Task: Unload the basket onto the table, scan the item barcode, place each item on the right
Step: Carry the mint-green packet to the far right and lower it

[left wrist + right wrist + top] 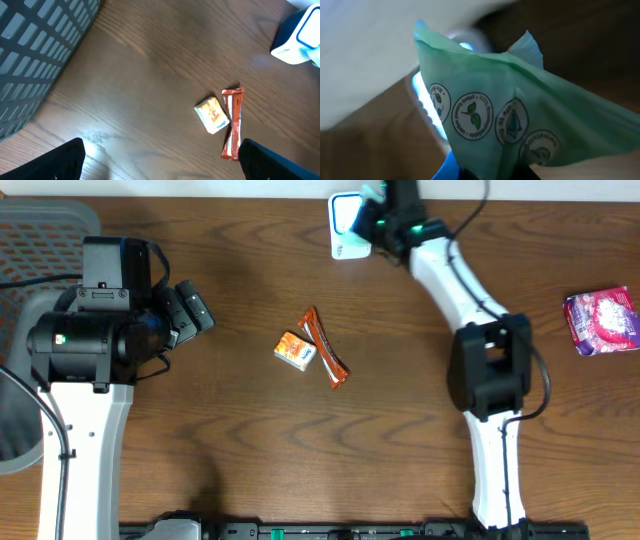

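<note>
One green packet (510, 115) is gripped in the closed jaws of the right gripper (382, 208), just over the white-and-blue scanner (345, 230) at the far edge of the bench (250, 450); the scan is judged under way, not confirmed. A small orange box (296, 350), a snack bar (327, 350) and a pink packet (602, 320) lie well apart from it. The jaws of the left gripper (190, 310) stand wide open, empty, near a grey basket (40, 230); nothing is seen in the way.

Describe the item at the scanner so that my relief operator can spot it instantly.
At the table's far edge sits the white-and-blue scanner. The right tool holds a soft packet at it. Unlike the small orange box and orange-red bar mid-table, it is pale green, printed with round leaf logos.
</note>
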You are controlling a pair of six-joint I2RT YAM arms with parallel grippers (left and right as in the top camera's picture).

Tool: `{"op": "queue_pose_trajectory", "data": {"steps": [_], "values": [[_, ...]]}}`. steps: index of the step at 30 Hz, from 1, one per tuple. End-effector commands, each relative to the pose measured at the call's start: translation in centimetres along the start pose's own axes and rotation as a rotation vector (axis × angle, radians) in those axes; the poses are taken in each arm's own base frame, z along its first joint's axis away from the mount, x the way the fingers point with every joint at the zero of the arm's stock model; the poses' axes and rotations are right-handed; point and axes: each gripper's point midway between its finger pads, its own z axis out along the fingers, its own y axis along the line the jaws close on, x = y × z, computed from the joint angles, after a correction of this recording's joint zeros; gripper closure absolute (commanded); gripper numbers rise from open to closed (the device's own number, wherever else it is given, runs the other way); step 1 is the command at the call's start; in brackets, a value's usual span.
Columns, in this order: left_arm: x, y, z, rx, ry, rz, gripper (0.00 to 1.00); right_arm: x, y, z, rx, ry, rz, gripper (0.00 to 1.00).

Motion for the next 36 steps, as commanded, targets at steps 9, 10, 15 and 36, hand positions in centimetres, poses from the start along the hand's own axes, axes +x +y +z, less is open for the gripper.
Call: {"op": "queue_pose_trajectory", "data": {"steps": [9,10,15,36], "values": [[-0.2,0.3,0.0,-0.015,-0.005,0.011,0.02,-8.7,-20.0,-11.1,0.344,0.036,0.185,0.99],[-0.2,0.3,0.0,-0.015,-0.004,0.011,0.02,-8.9,-23.7,-13.0,0.428,0.063,0.158,0.95],[-0.2,0.3,0.0,-0.015,-0.005,0.011,0.02,-8.8,-31.2,-17.7,0.680,0.100,0.125,0.88],[-0.2,0.3,0.0,-0.015,-0.004,0.011,0.02,-5.9,-26.2,-15.9,0.354,0.273,0.096,0.33]]}}
